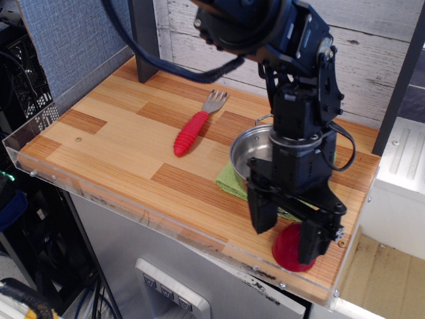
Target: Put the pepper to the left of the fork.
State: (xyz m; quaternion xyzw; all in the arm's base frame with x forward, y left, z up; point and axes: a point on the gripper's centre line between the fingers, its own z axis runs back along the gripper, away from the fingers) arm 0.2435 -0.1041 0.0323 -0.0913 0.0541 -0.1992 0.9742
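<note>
The dark red pepper [289, 248] sits near the front right corner of the wooden table [119, 143], partly hidden by my gripper. My black gripper [287, 232] is open, its two fingers [261, 211] standing on either side of the pepper, low over it. The fork [194, 125], with silver tines and a ribbed red handle, lies at the table's middle, tines pointing to the back.
A steel pot [254, 157] stands on a green cloth [230, 179] just behind the gripper. A clear plastic rim [133, 211] runs along the table's front edge. A dark post [145, 40] stands at the back left.
</note>
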